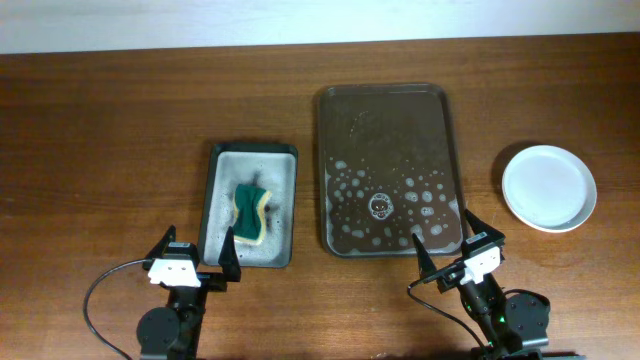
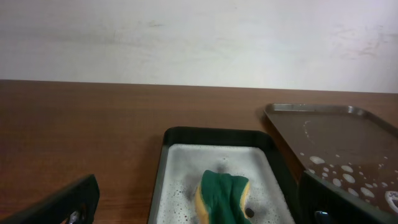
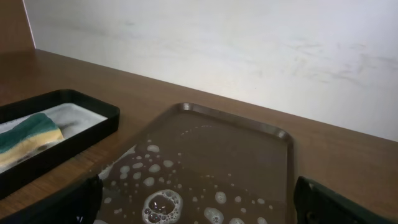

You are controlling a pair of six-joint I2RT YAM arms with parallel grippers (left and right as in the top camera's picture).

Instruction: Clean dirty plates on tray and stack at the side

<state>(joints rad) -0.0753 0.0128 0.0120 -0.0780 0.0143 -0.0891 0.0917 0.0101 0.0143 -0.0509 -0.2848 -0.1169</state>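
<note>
The dark brown tray (image 1: 385,120) lies in the middle of the table, wet with soap bubbles, and no plate is on it. It also shows in the right wrist view (image 3: 236,143) and the left wrist view (image 2: 336,130). To its right, on the bare table, a round white plate (image 1: 549,187) looks clean; I cannot tell whether others lie under it. My left gripper (image 1: 198,247) (image 2: 202,213) is open and empty at the near end of the sponge tray. My right gripper (image 1: 445,232) (image 3: 202,208) is open and empty over the tray's near edge.
A smaller black sponge tray (image 1: 222,170) with foam stands left of the brown tray and holds a green and yellow sponge (image 1: 251,212). The sponge also shows in the left wrist view (image 2: 224,196) and the right wrist view (image 3: 28,134). A white wall runs along the table's far edge.
</note>
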